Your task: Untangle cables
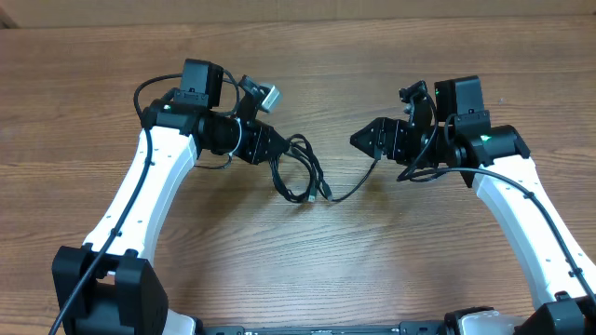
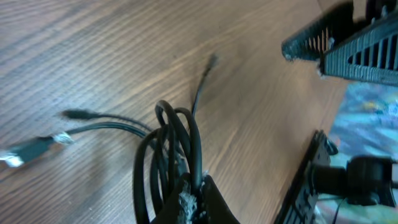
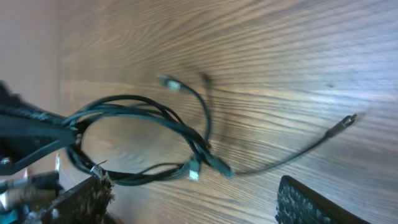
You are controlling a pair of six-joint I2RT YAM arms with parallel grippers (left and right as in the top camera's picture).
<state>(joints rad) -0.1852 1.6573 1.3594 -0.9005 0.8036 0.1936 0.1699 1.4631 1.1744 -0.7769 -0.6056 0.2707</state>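
The cables (image 1: 296,172) are a small bundle of thin black cords looped together and held up above the wooden table between the arms. My left gripper (image 1: 276,154) is shut on the upper left of the bundle; the left wrist view shows its fingers (image 2: 196,200) pinching the loops (image 2: 177,140). Loose plug ends (image 2: 31,149) trail out from it. One single cord (image 1: 358,184) runs right toward my right gripper (image 1: 365,140), ending in a small plug (image 3: 350,118) in the air. My right gripper (image 3: 193,183) is open and empty well above the table, with the bundle (image 3: 143,118) in front of it.
The wooden table (image 1: 307,270) spreads all round the bundle. The arm bases (image 1: 102,288) stand at the near edge, left and right. In the left wrist view the right gripper's ribbed fingers (image 2: 348,43) show at top right, with the table edge (image 2: 323,124) beside them.
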